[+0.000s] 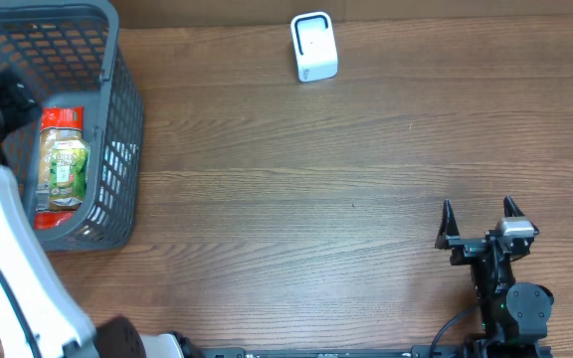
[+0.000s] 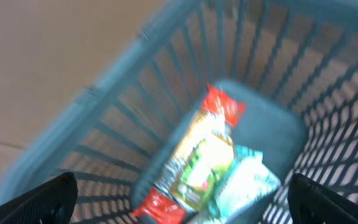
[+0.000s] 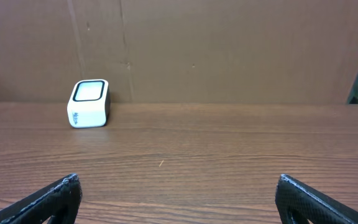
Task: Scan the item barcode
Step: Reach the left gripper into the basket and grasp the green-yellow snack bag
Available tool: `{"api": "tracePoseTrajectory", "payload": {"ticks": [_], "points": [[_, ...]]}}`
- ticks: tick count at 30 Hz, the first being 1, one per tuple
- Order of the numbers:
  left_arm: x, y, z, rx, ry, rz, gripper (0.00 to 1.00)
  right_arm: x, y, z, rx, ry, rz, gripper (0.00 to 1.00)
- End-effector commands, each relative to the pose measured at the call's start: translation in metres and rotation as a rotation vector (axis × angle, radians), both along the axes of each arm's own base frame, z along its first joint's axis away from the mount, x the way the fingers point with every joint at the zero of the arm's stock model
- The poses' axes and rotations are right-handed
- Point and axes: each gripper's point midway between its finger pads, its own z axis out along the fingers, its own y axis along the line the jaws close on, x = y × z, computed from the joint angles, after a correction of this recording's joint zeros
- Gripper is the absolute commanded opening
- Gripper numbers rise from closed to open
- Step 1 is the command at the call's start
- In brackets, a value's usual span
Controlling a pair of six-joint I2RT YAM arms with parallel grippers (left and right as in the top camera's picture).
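Starting at the left gripper [image 2: 182,199]: released, jaws spread wide, grasping nothing, hanging directly above the grey basket [image 1: 119,149] at the nine o'clock edge of the table [image 1: 316,199]. Just below, on the basket floor: the task's thing, a green snack packet [image 1: 63,164] on top of another with red ends, lying flat, lengthwise from twelve to six in the overhead view, not yet touched. Beside it in the left wrist view, toward four o'clock: seemingly a third, paler packet [image 2: 244,183], touching or overlapping the first; too blurred to say which. Further out, at twelve o'clock on the table: the white scanner [image 1: 314,47], well apart from the basket, its window plain to see from the right wrist view. Down at five o'clock: the right gripper [image 1: 478,211], likewise open and empty, parked low and pointed toward the scanner. Likely trouble from here: pinching two packets at once, given their closeness; catching a finger on the basket's slatted wall during a descent into so tight a space; squeezing too hard or slipping on a soft, glossy wrapper and dropping it on the way across; arriving at the scanner with the barcode turned away or creased, with no barcode visible in any view. Probably safest to close on the packet's middle, across its narrow width.
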Motion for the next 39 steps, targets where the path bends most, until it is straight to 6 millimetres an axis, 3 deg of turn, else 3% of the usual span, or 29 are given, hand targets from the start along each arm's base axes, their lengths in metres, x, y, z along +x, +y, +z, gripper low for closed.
{"api": "tracePoseTrajectory", "payload": {"ticks": [1, 7, 9, 11, 13, 17, 21, 27, 31, 35, 37, 39], "points": [[0.011, 0.004, -0.055, -0.077, 0.142, -0.035, 1.00, 0.000, -0.002, -0.001, -0.005, -0.006, -0.011, 1.00], [0.005, 0.018, -0.112, -0.141, 0.329, 0.023, 1.00, 0.000, -0.002, -0.001, -0.005, -0.006, -0.011, 1.00], [0.004, 0.017, -0.128, -0.179, 0.367, 0.026, 0.89, 0.000, -0.002, -0.001, -0.004, -0.006, -0.011, 1.00], [0.005, 0.015, -0.142, -0.213, 0.400, 0.021, 0.70, 0.000, -0.002, -0.001, -0.005, -0.006, -0.011, 1.00], [0.006, 0.015, -0.156, -0.232, 0.435, 0.021, 0.67, 0.000, -0.002, -0.001, -0.004, -0.006, -0.011, 1.00], [0.005, 0.013, -0.182, -0.271, 0.512, 0.019, 0.67, 0.000, -0.002, -0.001, -0.004, -0.006, -0.011, 1.00], [0.003, 0.016, -0.209, -0.300, 0.582, 0.026, 0.80, 0.000, -0.002, -0.001, -0.004, -0.006, -0.011, 1.00], [0.005, 0.017, -0.256, -0.348, 0.676, 0.026, 0.80, 0.000, -0.002, -0.001, -0.004, -0.006, -0.011, 1.00], [0.005, 0.017, -0.278, -0.367, 0.721, 0.015, 0.81, 0.000, -0.002, -0.001, -0.004, -0.006, -0.011, 1.00], [0.006, 0.019, -0.297, -0.383, 0.743, 0.018, 0.90, 0.000, -0.002, -0.001, -0.004, -0.006, -0.011, 1.00], [0.005, 0.019, -0.304, -0.388, 0.755, 0.018, 0.82, 0.000, -0.002, -0.001, -0.004, -0.006, -0.011, 1.00], [0.007, 0.020, -0.306, -0.387, 0.752, 0.018, 0.67, 0.000, -0.002, -0.001, -0.005, -0.006, -0.011, 1.00]]}}
